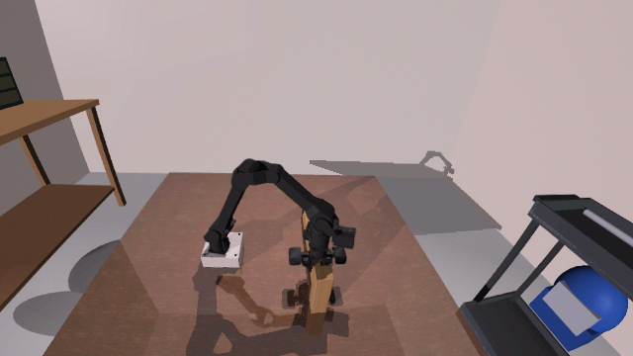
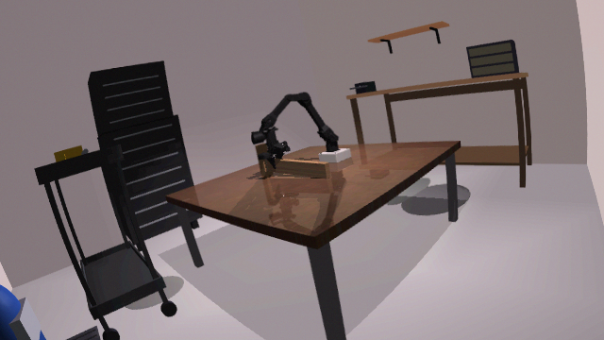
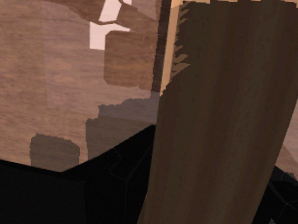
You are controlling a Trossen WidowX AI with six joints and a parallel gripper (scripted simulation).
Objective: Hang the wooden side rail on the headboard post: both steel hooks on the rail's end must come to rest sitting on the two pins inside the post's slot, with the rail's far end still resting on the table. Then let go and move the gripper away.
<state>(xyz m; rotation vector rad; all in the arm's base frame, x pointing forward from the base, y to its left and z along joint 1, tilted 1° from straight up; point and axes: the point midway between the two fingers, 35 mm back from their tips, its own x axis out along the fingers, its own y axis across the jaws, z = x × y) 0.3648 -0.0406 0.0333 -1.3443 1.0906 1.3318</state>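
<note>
In exterior view, beside the upright wooden headboard post (image 2: pixel 260 152), the black gripper (image 1: pixel 317 259) (image 2: pixel 274 161) (image 3: pixel 189 139) is closed firmly on the long brown wooden side rail (image 1: pixel 321 293) (image 2: pixel 304 168) (image 3: pixel 220 110) near its post end, presumably to guide the hidden hooks, its far end pointing right.
</note>
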